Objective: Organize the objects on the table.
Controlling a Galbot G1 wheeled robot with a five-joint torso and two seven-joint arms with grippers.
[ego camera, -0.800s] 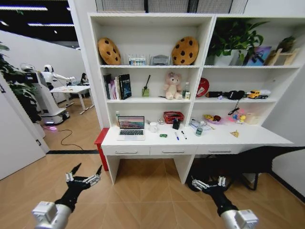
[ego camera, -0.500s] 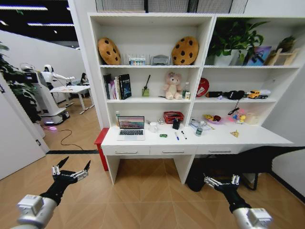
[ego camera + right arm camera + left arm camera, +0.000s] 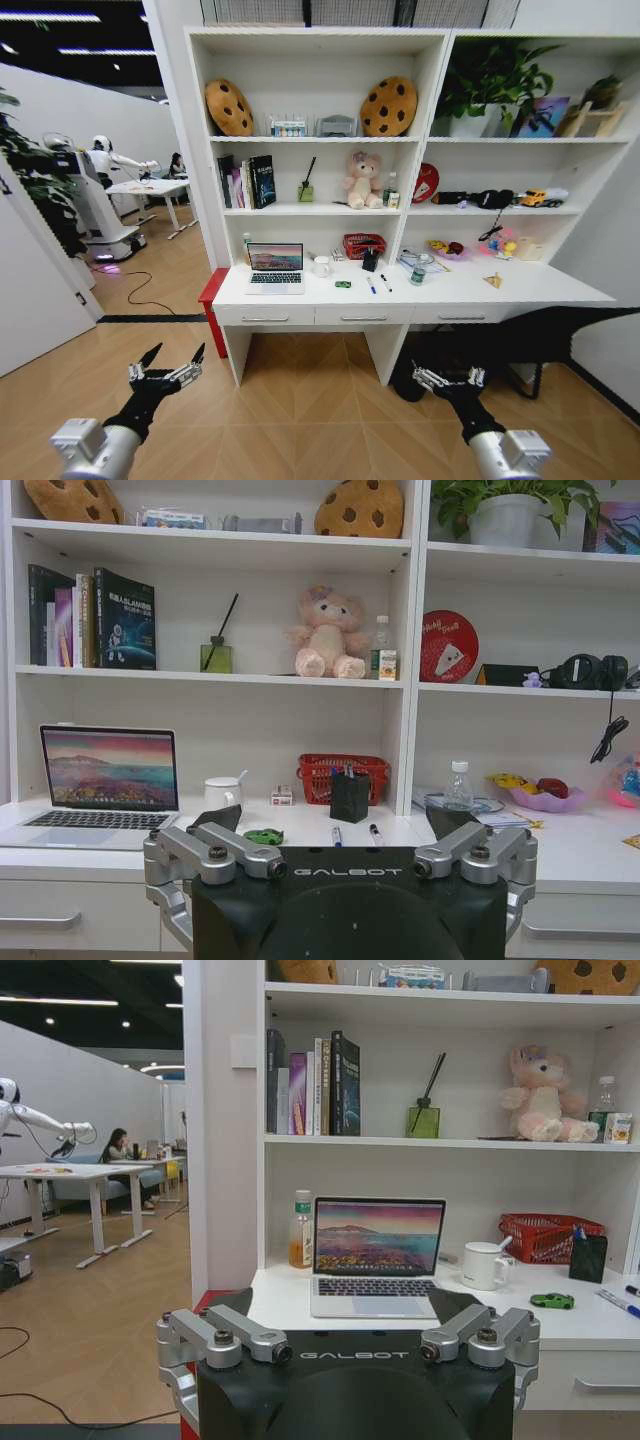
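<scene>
The white table (image 3: 450, 295) stands across the wooden floor from me, under a tall shelf. On it sit an open silver laptop (image 3: 275, 268) at the left, a tiny green gadget (image 3: 343, 285), two pens (image 3: 372, 286) near the middle, and a yellow triangular piece (image 3: 493, 281) at the right. My left gripper (image 3: 177, 354) hangs open low at the left, well short of the table. My right gripper (image 3: 447, 377) hangs open low at the right, also empty. The left wrist view faces the laptop (image 3: 377, 1255), and the right wrist view faces the gadget (image 3: 264, 836) and pens (image 3: 336, 836).
A white mug (image 3: 321, 266), red basket (image 3: 362, 245), black pen holder (image 3: 370, 261) and water bottle (image 3: 418, 272) also stand on the table. A dark bulky shape (image 3: 520, 340) lies under its right end. Another robot (image 3: 95, 205) and a floor cable (image 3: 140, 300) are at far left.
Both arms swung outward and have come back inward, close to where they were at first. Both grippers stay open. Nothing on the table has moved.
</scene>
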